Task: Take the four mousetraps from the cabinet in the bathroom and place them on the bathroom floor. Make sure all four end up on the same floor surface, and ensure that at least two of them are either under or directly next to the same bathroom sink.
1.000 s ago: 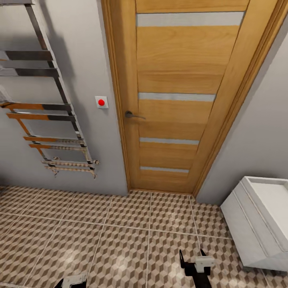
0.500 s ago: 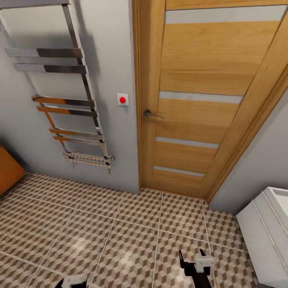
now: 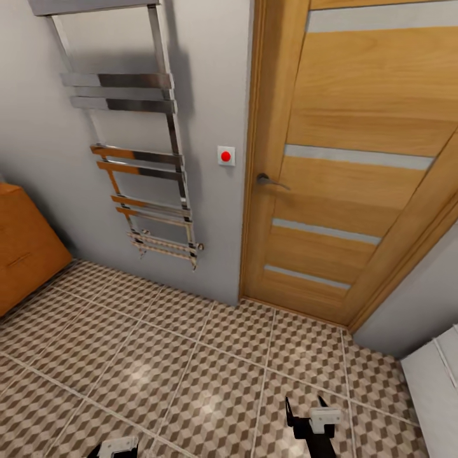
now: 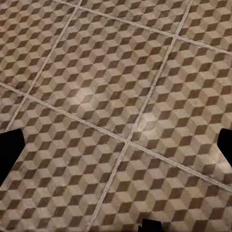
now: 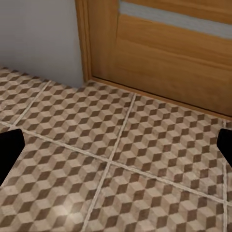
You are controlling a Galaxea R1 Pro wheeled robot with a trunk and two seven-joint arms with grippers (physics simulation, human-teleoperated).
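Cabinet (image 3: pixel 25 245) now at left, door (image 3: pixel 356 165) shifted right, camera turned.

open bathroom floor (image 3: pixel 191 356), cabinet (image 3: pixel 25 254) apparently flanking left

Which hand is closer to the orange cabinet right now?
Left. The left hand sits low on the cabinet's side; the right hand is farther across the bathroom floor, toward the door.
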